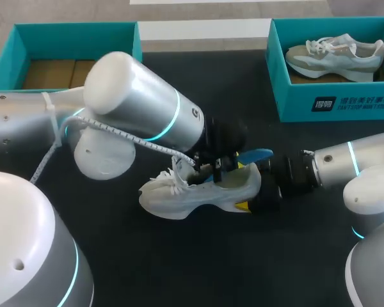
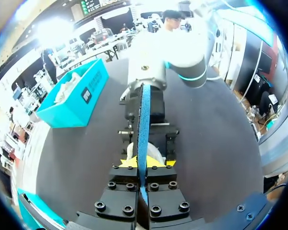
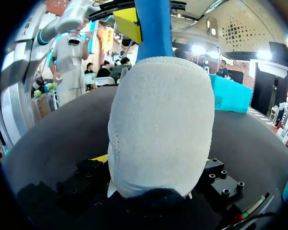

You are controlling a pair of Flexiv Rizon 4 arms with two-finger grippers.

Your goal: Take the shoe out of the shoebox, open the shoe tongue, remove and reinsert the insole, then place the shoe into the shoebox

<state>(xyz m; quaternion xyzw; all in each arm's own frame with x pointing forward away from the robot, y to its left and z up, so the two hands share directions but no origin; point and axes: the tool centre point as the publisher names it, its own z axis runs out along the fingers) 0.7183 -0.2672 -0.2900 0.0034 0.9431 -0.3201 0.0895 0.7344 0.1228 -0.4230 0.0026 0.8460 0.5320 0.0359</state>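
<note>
The white sneaker [image 1: 201, 187] stands on its sole in the middle of the black table [image 1: 179, 268], outside both boxes; the right gripper [image 1: 261, 194] clamps its heel, one finger on each side; the left gripper [image 2: 143, 163] is closed tight on the blue insole [image 1: 256, 155], pinched edge-on between the yellow tips, the insole angling over the shoe's opening toward the heel; the teal shoebox [image 1: 25, 35] at the far left shows its cardboard floor; another teal box [image 1: 294, 96] at the far right holds a second sneaker [image 1: 336, 56].
</note>
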